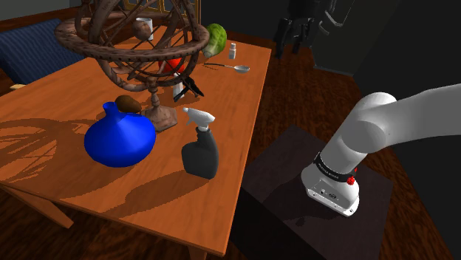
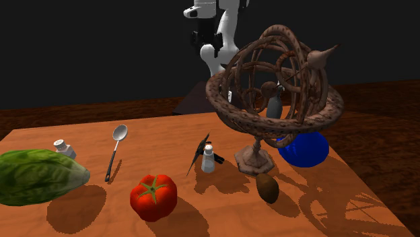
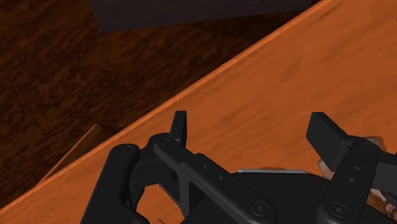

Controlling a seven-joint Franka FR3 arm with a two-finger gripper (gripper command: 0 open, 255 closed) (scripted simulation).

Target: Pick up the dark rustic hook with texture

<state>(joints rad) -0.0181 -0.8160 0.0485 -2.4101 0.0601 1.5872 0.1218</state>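
Landmark: the sphere [image 1: 159, 112], a brown globe of rings on a foot, stands on the orange-brown worktop [image 1: 66, 159].
Hook: the hook [image 1: 190, 86] is small and black. It is on the worktop just beside the foot of the sphere, on the shoulder view's right of it. It is close against a small white bottle [image 2: 208, 159]; I cannot tell if the two touch. Nothing holds it.
Gripper: the gripper [image 3: 254, 130] has its two black fingers spread wide, with nothing between them. It is in the air, well apart from the sphere. In the shoulder view it is beyond the worktop's far corner, above the dark floor. In the wrist view the worktop's edge runs under it.
Arm: the white arm [image 1: 384, 129] rises from the dark stand [image 1: 284, 221], well apart from the sphere, off the worktop's long edge.
Vase: a blue vase [image 1: 118, 137] sits just beside the sphere's foot, on the shoulder view's left.
Sprayer: a dark sprayer [image 1: 201, 151] with a white head stands upright near the sphere, toward the stand.
Tomato: a red tomato [image 2: 153, 196] lies near the sphere, on the second exterior view's left.
Spoon: a spoon [image 2: 114, 151] lies flat, farther from the sphere than the hook.
Lettuce: a green lettuce [image 2: 37, 176] lies well apart from the sphere, past the spoon.
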